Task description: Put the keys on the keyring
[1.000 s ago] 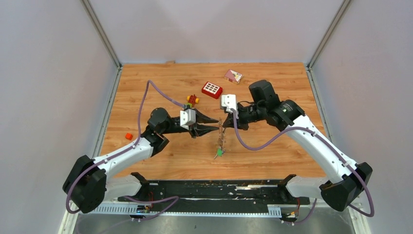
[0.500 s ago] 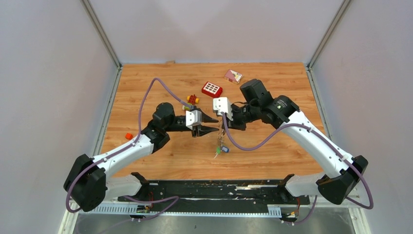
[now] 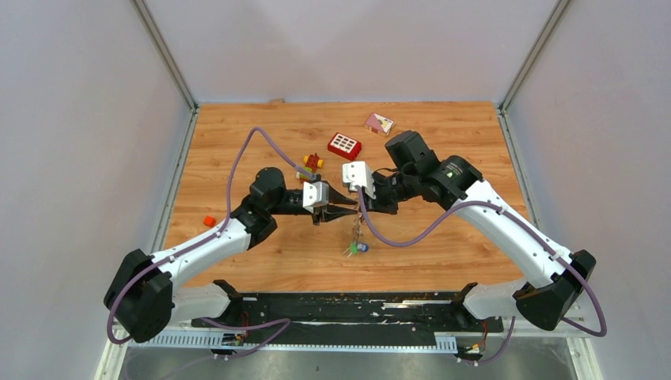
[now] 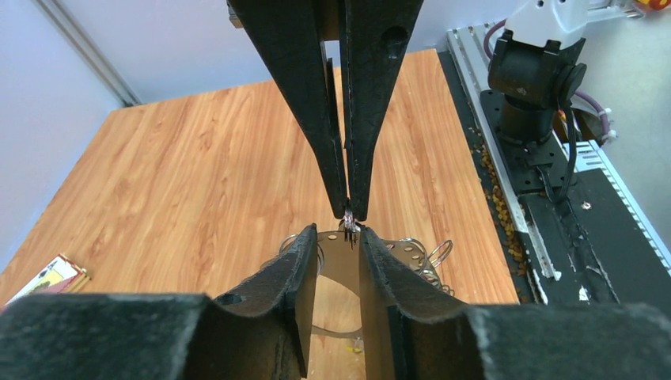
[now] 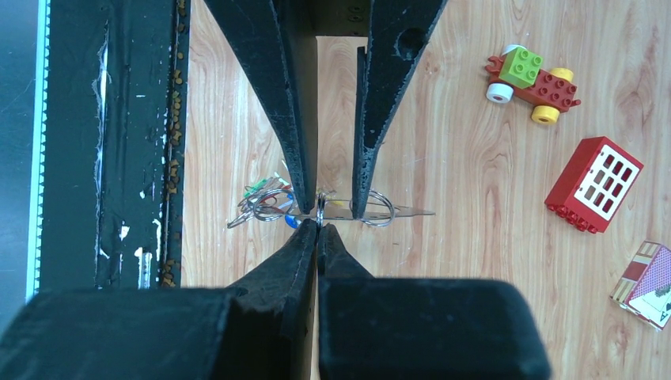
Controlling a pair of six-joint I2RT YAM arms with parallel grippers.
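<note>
The keyring (image 3: 358, 227) is a thin grey metal hoop hanging upright above the table's middle. My right gripper (image 3: 363, 203) is shut on its top edge; in the right wrist view (image 5: 318, 226) the hoop (image 5: 403, 212) shows edge-on as a thin line. Several tiny keys (image 3: 356, 248) with green and blue tags hang on it at the bottom (image 5: 265, 202). My left gripper (image 3: 350, 203) is open, its fingers either side of the hoop (image 4: 340, 255) just below the right fingertips (image 4: 353, 207). I cannot tell if the left fingers touch the hoop.
A red-yellow-green block toy (image 3: 312, 163), a red brick with white squares (image 3: 344, 145) and a card pack (image 3: 378, 123) lie behind the grippers. A small red cube (image 3: 209, 221) lies at the left. A black rail (image 3: 348, 305) runs along the near edge.
My right gripper has held the keyring nearly still beside the left gripper. The left gripper has barely moved, and its open fingers now straddle the hoop.
</note>
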